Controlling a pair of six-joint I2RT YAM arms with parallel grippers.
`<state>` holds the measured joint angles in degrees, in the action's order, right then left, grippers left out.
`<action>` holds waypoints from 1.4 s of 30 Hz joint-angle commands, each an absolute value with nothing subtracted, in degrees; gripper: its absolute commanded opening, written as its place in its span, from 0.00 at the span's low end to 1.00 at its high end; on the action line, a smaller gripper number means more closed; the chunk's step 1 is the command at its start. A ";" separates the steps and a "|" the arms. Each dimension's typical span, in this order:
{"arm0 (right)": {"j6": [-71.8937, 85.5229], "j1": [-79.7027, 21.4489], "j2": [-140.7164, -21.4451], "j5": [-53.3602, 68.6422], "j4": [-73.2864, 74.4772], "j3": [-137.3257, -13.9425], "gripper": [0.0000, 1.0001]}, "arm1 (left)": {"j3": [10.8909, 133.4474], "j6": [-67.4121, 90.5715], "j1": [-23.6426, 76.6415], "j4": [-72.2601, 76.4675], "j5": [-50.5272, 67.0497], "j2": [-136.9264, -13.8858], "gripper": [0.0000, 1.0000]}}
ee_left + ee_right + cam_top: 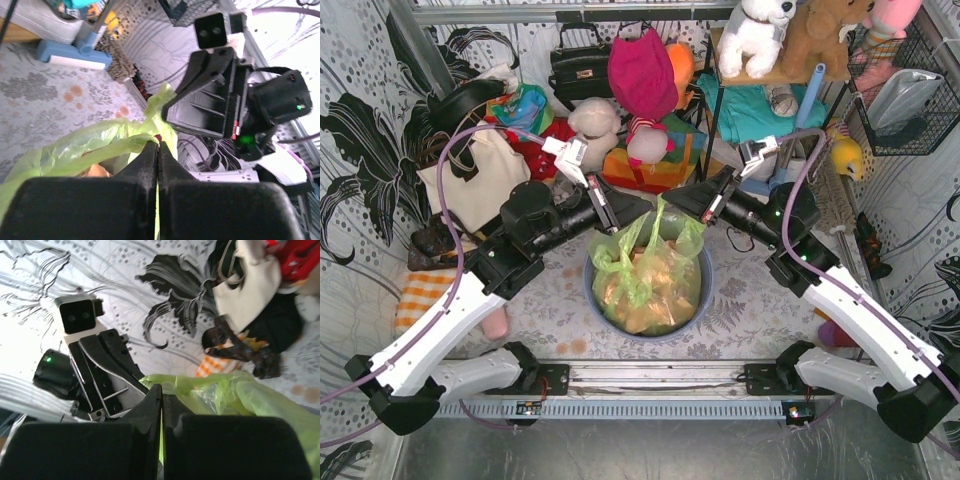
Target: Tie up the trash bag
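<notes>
Amid toys on a floral floor, the trash bag (645, 275) sits in the blue bin (704, 290). The left gripper (613, 224) and right gripper (674, 201) each pinch a rim flap; a hard pull could tear the thin film or let it slip free

Your trash bag (645, 272) sits in the bin (705, 295). The left gripper (615, 225) is over its back part, the right gripper (672, 203) close beside it.
</notes>
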<state>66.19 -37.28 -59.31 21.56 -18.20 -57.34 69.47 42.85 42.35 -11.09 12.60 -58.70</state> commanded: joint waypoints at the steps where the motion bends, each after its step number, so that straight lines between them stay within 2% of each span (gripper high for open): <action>1: 59.38 -37.44 -57.46 11.11 -10.27 -58.02 0.00 | 71.99 39.30 42.54 -12.46 6.27 -59.98 0.00; 11: 56.20 -35.32 -60.86 0.04 -6.99 -57.92 0.00 | 75.50 33.81 41.49 -20.68 -12.09 -63.67 0.00; 15: 56.19 -32.53 -63.63 -2.04 -9.10 -57.70 0.00 | 76.53 32.12 38.68 -18.98 -11.21 -67.74 0.00; 19: 57.38 -29.05 -67.66 1.56 -16.56 -57.07 0.00 | 78.93 31.63 35.13 -16.96 -8.53 -72.34 0.00; 24: 54.95 -28.20 -73.87 8.84 -21.52 -64.80 0.00 | 82.04 28.53 33.87 -11.62 -5.69 -74.17 0.00; 29: 55.48 -28.34 -76.04 18.55 -23.92 -73.14 0.00 | 81.05 26.87 33.84 -4.29 2.20 -69.32 0.00; 35: 58.78 -29.65 -71.54 28.80 -26.83 -74.26 0.00 | 72.66 25.67 33.82 3.10 14.41 -57.23 0.00; 42: 58.21 -30.02 -63.40 32.30 -22.91 -71.40 0.00 | 65.77 29.35 33.80 2.37 15.59 -45.09 0.00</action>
